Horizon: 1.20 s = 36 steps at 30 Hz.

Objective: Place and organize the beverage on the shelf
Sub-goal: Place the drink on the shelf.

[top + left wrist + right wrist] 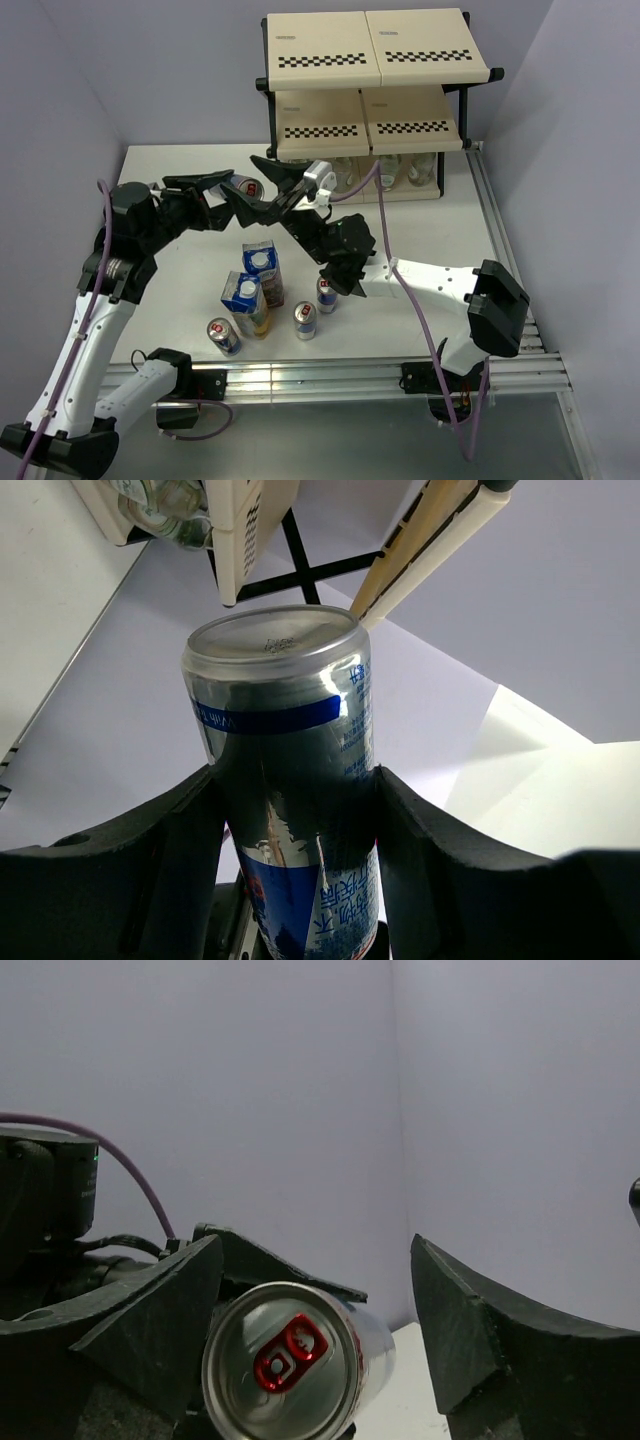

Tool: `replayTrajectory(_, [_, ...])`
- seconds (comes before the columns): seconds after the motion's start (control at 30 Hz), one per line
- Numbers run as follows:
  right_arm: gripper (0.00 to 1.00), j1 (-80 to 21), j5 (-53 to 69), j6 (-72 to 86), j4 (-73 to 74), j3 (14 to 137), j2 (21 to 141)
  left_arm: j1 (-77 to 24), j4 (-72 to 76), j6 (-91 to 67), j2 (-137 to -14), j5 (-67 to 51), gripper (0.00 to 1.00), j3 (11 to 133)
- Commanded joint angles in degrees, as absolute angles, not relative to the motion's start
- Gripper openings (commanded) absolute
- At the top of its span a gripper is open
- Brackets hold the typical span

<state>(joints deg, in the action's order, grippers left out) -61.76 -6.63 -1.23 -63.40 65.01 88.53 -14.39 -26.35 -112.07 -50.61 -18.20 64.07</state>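
My left gripper [232,188] is shut on a slim blue-and-silver can [244,186] and holds it tilted above the table, in front of the shelf's [370,50] left end. In the left wrist view the can [290,730] sits between both fingers [170,860]. My right gripper [272,172] is open around the can's red-tabbed top [285,1370], with a gap on its right side. Three more cans [306,320] and two blue-topped cartons stand on the table. Clear bottles [400,175] stand on the shelf's lowest board.
The shelf's cream board edge [245,520] and black frame are just beyond the held can. Grey walls close the left, back and right sides. An aluminium rail [330,375] runs along the near table edge.
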Motion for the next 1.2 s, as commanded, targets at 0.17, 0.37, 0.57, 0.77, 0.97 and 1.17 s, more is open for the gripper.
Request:
replayTrajectory(0.17, [0.9,-62.23,-8.17,-1.67,-70.04,65.05,89.57,-15.29,-16.52,-120.5,-47.72,-15.65,0.0,63.63])
replayTrajectory(0.37, [0.91,-62.4,-7.91,-1.06,-71.54,60.91,89.03,-15.29,-14.77,-121.73,-48.25,-14.77,0.0,63.89])
replayTrajectory(0.57, [0.9,-62.49,-8.0,-1.32,-71.89,62.13,90.79,-15.55,-16.0,-120.94,-48.87,-14.41,0.0,65.21])
replayTrajectory(0.77, [0.6,-62.49,-8.35,-2.72,-71.19,67.23,93.51,-16.52,-15.74,-121.64,-47.82,-13.54,0.0,63.55])
replayTrajectory(0.97, [0.07,-62.49,-7.12,-2.9,-73.47,68.12,93.61,-16.7,-14.5,-121.29,-47.72,-13.88,0.03,63.11])
replayTrajectory(1.17, [0.0,-62.4,-6.68,-5.0,-71.55,68.38,88.51,-16.26,-11.51,-111.21,-51.58,-13.71,0.57,66.87])
